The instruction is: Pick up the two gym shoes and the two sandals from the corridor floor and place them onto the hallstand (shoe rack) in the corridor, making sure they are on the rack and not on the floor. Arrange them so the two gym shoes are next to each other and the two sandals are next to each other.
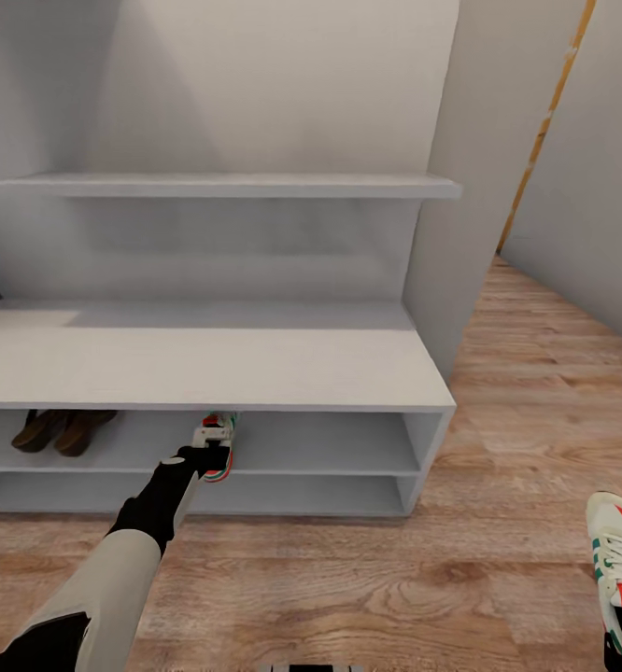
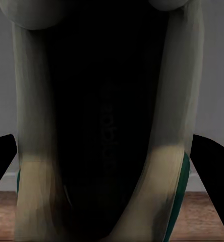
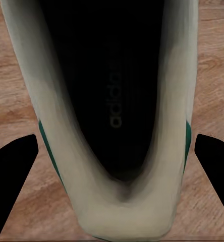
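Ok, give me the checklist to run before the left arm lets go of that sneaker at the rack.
1. Sandals together on the upper tier: ok.
2. Left gripper at the upper tier's front edge with the first gym shoe: ok.
3. That shoe fully resting on the hallstand shelf: cannot tell.
4. Left grip firm: cannot tell; the fingers flank the shoe.
5. Second gym shoe on the rack: not ok, it is over the corridor floor.

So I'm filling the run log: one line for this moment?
left tool: sneaker at upper tier | sandals: shelved | right tool: around second sneaker
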Controlling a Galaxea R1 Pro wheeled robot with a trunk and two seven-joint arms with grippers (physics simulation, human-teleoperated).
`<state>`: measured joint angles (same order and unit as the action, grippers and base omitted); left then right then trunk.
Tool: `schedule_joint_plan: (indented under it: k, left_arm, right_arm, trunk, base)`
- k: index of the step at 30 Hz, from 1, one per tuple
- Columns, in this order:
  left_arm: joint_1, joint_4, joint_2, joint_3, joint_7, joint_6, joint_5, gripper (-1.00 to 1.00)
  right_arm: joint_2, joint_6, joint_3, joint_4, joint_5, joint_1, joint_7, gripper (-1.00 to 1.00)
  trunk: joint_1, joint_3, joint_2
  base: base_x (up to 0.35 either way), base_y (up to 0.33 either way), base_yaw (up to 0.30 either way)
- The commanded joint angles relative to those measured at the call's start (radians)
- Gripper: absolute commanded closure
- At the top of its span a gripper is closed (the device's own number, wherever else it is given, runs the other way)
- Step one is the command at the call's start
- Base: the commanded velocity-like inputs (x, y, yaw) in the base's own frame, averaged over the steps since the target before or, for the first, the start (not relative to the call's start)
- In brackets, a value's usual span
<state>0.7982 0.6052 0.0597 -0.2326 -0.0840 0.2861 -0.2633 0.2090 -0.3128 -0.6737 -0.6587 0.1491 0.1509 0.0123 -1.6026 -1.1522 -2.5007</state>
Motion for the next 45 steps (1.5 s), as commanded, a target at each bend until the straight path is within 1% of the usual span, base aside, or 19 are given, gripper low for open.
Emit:
schedule_joint_plan:
  k: [1, 6, 21, 28, 37, 45]
  left_arm:
    - [0.001, 0.002, 0.002, -0.008, -0.009, 0.004, -0.010, 1.00]
    - [0.000, 0.002, 0.002, -0.008, -0.010, 0.004, -0.010, 1.00]
    - [-0.001, 0.002, 0.002, -0.008, -0.009, 0.003, -0.010, 1.00]
    - [-0.001, 0.002, 0.001, -0.007, -0.008, 0.003, -0.010, 1.00]
    - [0.000, 0.002, 0.000, -0.007, -0.008, 0.004, -0.010, 1.00]
    - [0.001, 0.002, -0.001, -0.007, -0.008, 0.004, -0.010, 1.00]
  right_arm:
    - [0.000, -0.003, -0.003, 0.001, 0.010, 0.001, 0.002, 1.00]
    - [0.000, -0.003, -0.004, 0.002, 0.010, 0.001, 0.002, 1.00]
    - [0.000, -0.003, -0.004, 0.003, 0.010, 0.001, 0.001, 1.00]
    - [0.000, -0.003, -0.004, 0.004, 0.010, 0.001, 0.001, 1.00]
    - [0.000, -0.003, -0.004, 0.004, 0.010, 0.001, 0.001, 1.00]
    - [0.000, -0.003, -0.004, 0.003, 0.010, 0.001, 0.002, 1.00]
  trunk:
    - [0.000, -0.006, -0.001]
    - [0.000, -0.011, -0.001]
    - [0.000, -0.011, -0.001]
    - [0.000, -0.011, -0.001]
    - [0.000, -0.011, -0.001]
    - [0.000, -0.011, -0.001]
  base:
    - [0.000, 0.000, 0.000]
    - [0.000, 0.000, 0.000]
    - [0.051, 0.000, 0.000]
    - [0.196, 0.000, 0.000]
    - [0.040, 0.000, 0.000]
    - [0.170, 0.000, 0.000]
